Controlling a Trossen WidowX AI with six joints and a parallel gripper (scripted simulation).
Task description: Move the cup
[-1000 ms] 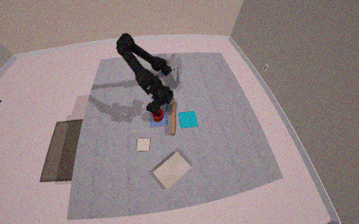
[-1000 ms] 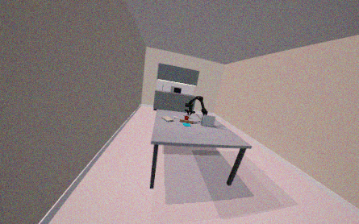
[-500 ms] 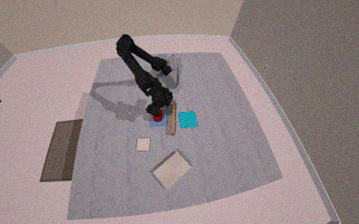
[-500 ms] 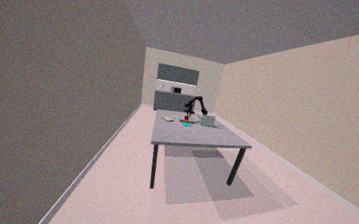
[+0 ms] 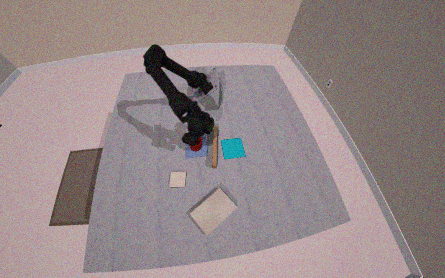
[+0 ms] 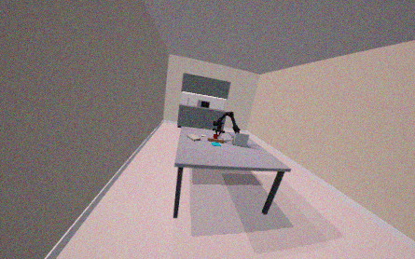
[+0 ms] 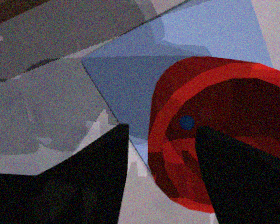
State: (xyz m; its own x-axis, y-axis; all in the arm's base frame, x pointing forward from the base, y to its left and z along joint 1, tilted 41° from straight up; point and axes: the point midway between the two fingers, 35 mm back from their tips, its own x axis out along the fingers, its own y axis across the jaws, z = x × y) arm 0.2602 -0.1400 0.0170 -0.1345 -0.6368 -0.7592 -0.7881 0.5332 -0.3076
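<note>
The red cup [image 5: 196, 146] [image 6: 215, 136] [image 7: 220, 92] stands upright on the pale blue pad [image 5: 195, 154] [image 7: 211, 30]. A blue marble [image 7: 185, 121] shows inside it. The cyan pad [image 5: 233, 148] [image 6: 216, 144] lies to its right, past a wooden bar [image 5: 215, 147]. My gripper [image 5: 195, 138] [image 6: 215, 132] [image 7: 163, 135] is down at the cup. Its fingers are partly open and straddle the cup's near wall, one outside and one over the cup's inside. I see a gap on both sides of the wall.
The wooden bar lies between the two pads. A small beige tile [image 5: 177, 179] and a larger beige slab [image 5: 213, 210] lie nearer the front of the table [image 6: 224, 160]. A grey box [image 6: 242, 139] stands by the arm's base. A brown mat [image 5: 77, 186] lies on the left.
</note>
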